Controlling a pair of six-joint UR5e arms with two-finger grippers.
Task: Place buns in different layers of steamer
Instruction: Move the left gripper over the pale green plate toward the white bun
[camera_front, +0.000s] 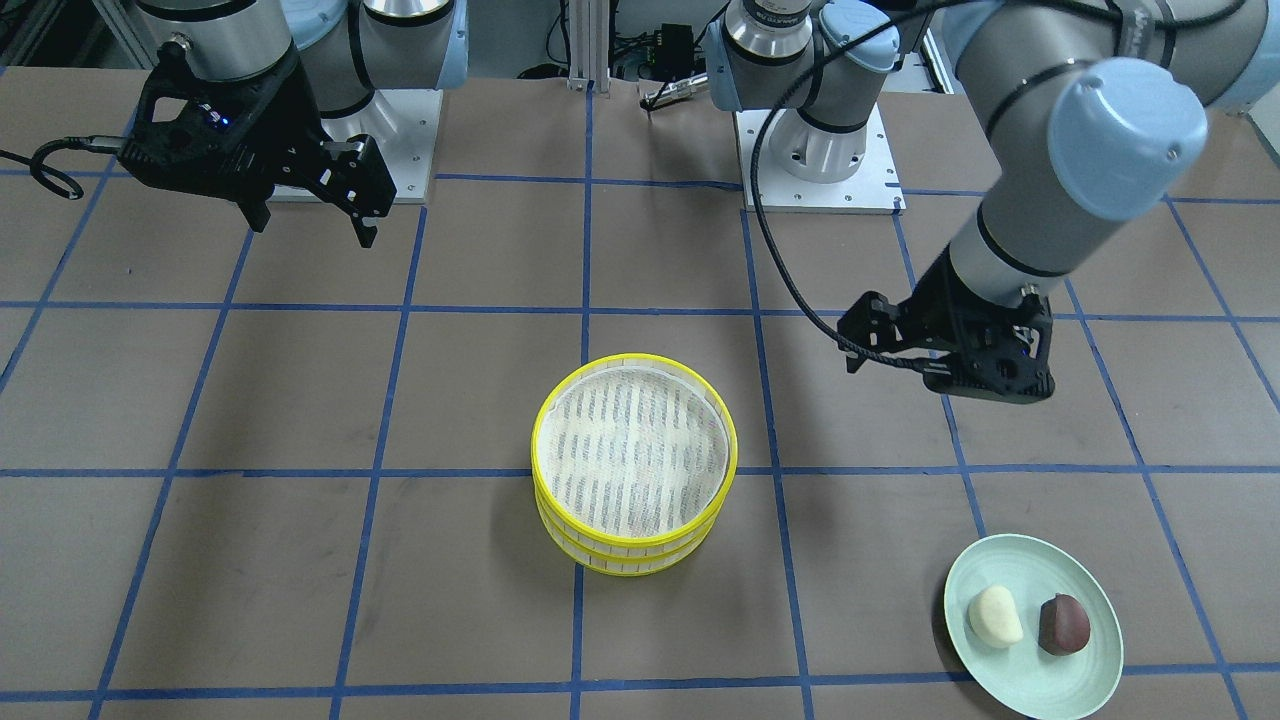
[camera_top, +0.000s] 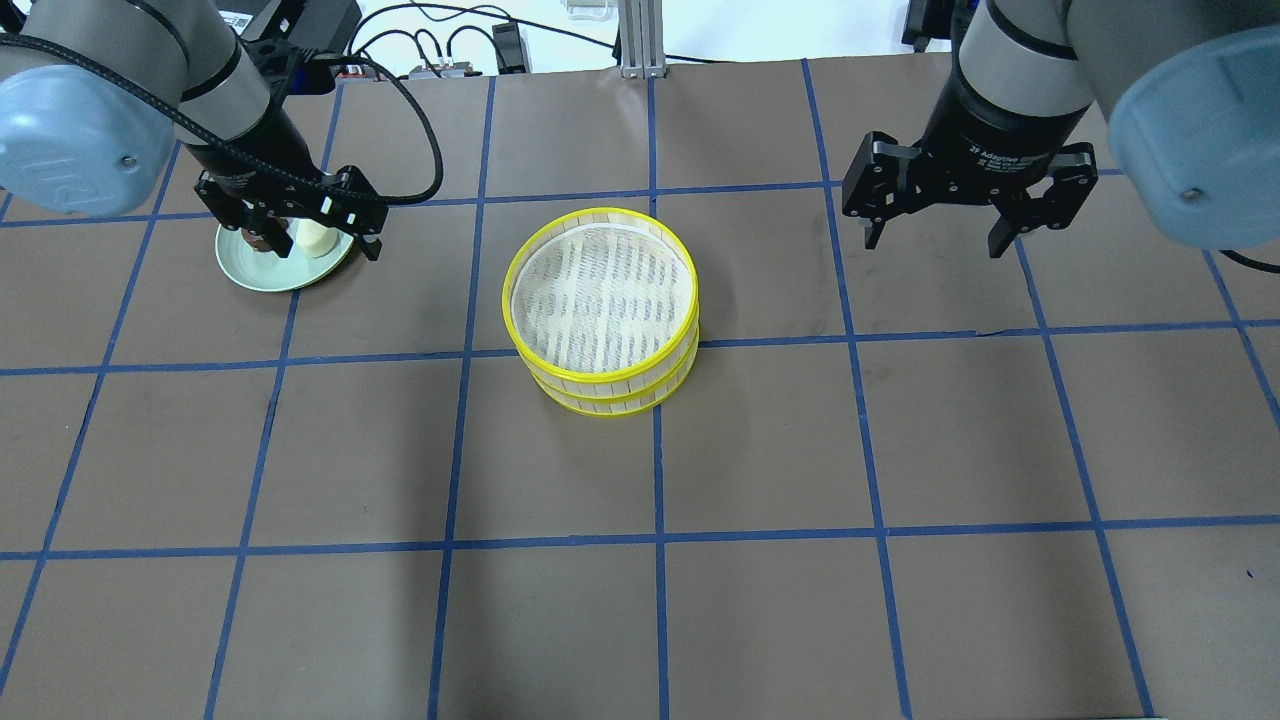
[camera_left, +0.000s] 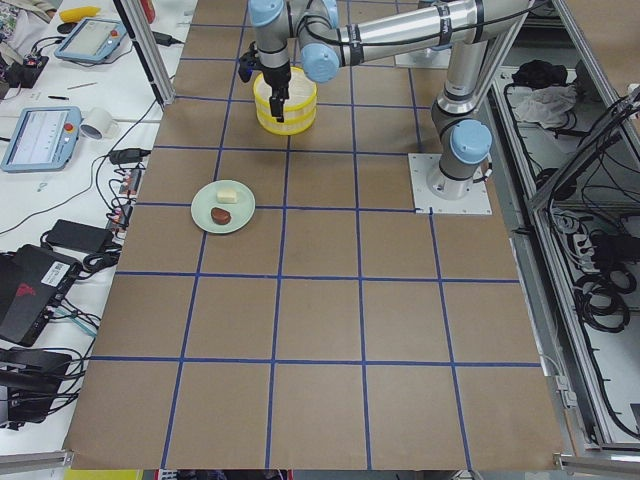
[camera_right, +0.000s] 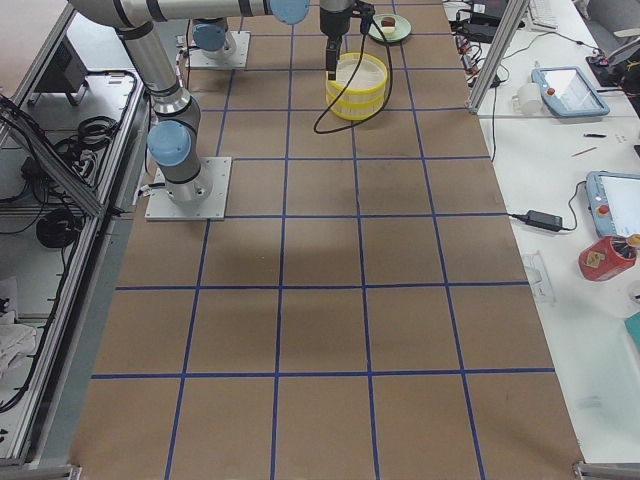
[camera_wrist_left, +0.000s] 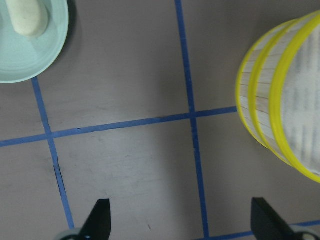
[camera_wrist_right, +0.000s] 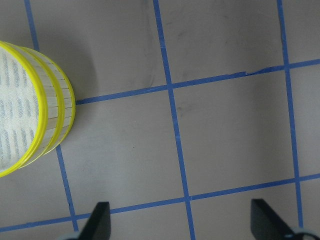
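Stacked steamer (camera_front: 630, 551), bright yellow rims

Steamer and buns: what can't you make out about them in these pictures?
- Lower layer, its floor: covered by the top layer in every view.
- Dark bun: in the overhead view, mostly behind the left gripper.
- Cream bun: in the left wrist view, cut off by the top edge.
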